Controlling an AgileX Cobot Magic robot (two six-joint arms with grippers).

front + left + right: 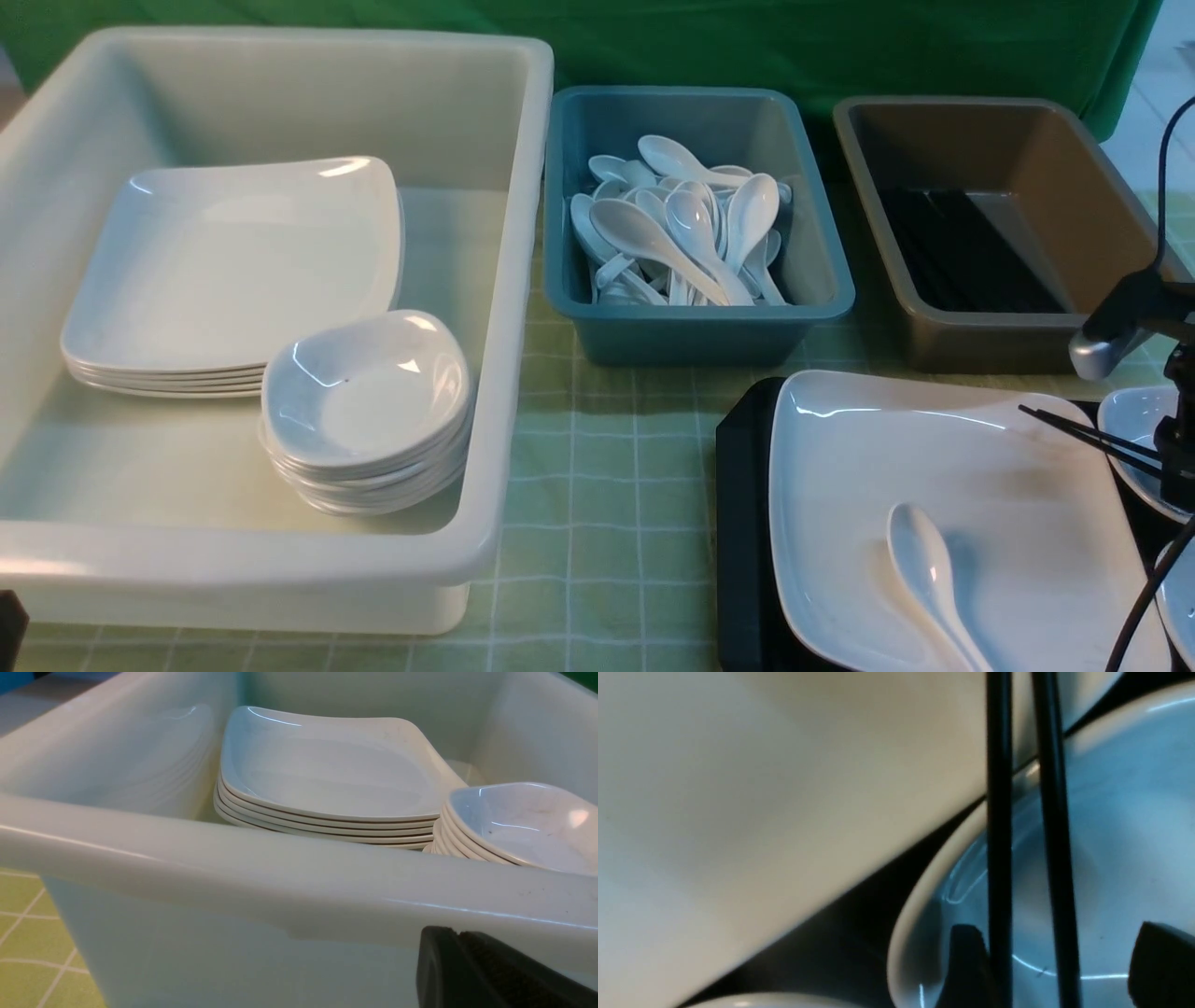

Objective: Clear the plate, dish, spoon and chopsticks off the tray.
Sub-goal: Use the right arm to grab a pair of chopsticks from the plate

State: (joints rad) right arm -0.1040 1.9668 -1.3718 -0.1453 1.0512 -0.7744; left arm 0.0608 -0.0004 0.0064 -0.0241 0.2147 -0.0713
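**Q:** Layout, biggest first?
**A:** The white tub (504, 280) is sitting on the counter (607, 523) at my left. The tray (742, 523) is sitting at my right, carrying the plate (934, 448), with a dish (1134, 420) just beside it.

**Q:** Small items?
**A:** The spoon (924, 569) is lying on the plate. The chopsticks (1083, 434) are reaching from over the dish onto the plate.

**Q:** Pincers?
**A:** My right pincer (1062, 956) is standing spread around the chopsticks. My left pincer (467, 961) is hovering pressed together beside the tub's wall.

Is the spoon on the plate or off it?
On it: the spoon lies on the plate, which sits on the tray.
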